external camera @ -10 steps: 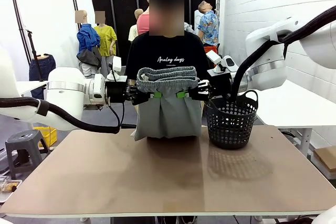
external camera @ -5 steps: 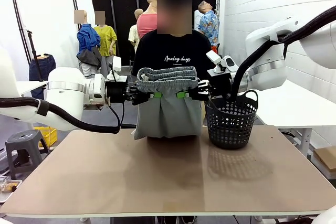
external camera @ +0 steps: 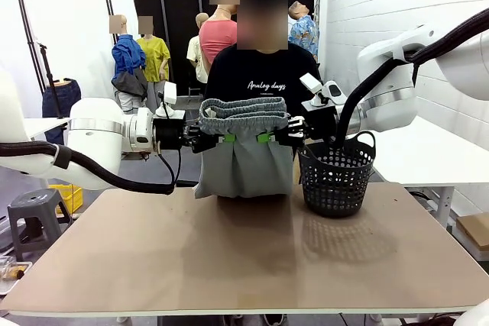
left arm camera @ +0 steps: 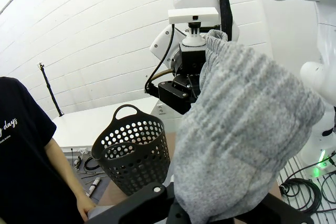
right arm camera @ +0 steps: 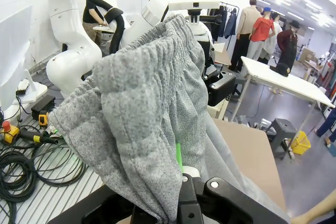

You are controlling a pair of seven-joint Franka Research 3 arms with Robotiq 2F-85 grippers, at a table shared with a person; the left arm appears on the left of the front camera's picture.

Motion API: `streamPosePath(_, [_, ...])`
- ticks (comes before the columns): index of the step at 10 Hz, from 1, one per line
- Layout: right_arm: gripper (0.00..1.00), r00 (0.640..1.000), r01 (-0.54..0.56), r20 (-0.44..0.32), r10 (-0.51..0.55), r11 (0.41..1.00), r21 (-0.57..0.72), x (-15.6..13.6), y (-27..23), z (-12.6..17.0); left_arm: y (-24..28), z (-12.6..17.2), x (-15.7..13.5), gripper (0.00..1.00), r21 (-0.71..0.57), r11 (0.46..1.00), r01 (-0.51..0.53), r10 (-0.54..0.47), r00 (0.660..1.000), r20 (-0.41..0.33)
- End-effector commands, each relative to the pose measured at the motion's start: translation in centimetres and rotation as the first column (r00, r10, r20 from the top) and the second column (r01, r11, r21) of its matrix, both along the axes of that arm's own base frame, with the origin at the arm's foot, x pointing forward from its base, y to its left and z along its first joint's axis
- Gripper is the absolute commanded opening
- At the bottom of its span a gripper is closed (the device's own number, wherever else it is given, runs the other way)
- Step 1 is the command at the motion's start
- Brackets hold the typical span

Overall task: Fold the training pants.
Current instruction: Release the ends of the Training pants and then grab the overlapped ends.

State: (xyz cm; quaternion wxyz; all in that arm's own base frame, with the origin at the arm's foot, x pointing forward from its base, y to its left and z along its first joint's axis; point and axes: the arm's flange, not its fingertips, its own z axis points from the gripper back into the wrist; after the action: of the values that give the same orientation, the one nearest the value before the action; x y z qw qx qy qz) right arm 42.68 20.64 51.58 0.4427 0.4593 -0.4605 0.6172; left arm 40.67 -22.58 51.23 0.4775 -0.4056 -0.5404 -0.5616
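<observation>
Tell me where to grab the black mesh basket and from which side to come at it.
Take the arched handle of the black mesh basket, coming down from above. The basket stands upright on the table, so the handle rises over the rim with a gap beneath for one of the fingers. The round, tapering wall looks too wide to pinch.

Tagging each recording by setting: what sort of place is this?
Probably a robotics lab or test hall: white brick wall, coiled cables underfoot, a white backdrop screen.
</observation>
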Motion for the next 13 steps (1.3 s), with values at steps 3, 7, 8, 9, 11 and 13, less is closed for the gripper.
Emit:
streamPosePath(3, [0.0, 1.0, -0.002, -0.007, 0.002, 1.0, 0.023, -0.27, -0.1, -0.04, -0.07, 0.44, -0.14, 0.0, 0.0, 1.0, -0.004, 0.004, 1.0, 0.009])
streamPosePath(7, [0.0, 1.0, -0.002, -0.007, 0.002, 1.0, 0.023, -0.27, -0.1, -0.04, -0.07, 0.44, -0.14, 0.0, 0.0, 1.0, -0.004, 0.004, 1.0, 0.009])
streamPosePath(8, [0.0, 1.0, -0.002, -0.007, 0.002, 1.0, 0.023, -0.27, -0.1, -0.04, -0.07, 0.44, -0.14, 0.0, 0.0, 1.0, -0.004, 0.004, 1.0, 0.009])
streamPosePath(9, [0.0, 1.0, -0.002, -0.007, 0.002, 1.0, 0.023, -0.27, -0.1, -0.04, -0.07, 0.44, -0.14, 0.0, 0.0, 1.0, -0.004, 0.004, 1.0, 0.009])
streamPosePath(11, [0.0, 1.0, -0.002, -0.007, 0.002, 1.0, 0.023, -0.27, -0.1, -0.04, -0.07, 0.44, -0.14, 0.0, 0.0, 1.0, -0.004, 0.004, 1.0, 0.009])
streamPosePath(13, [0.0, 1.0, -0.002, -0.007, 0.002, 1.0, 0.023, -0.27, -0.1, -0.04, -0.07, 0.44, -0.14, 0.0, 0.0, 1.0, -0.004, 0.004, 1.0, 0.009])
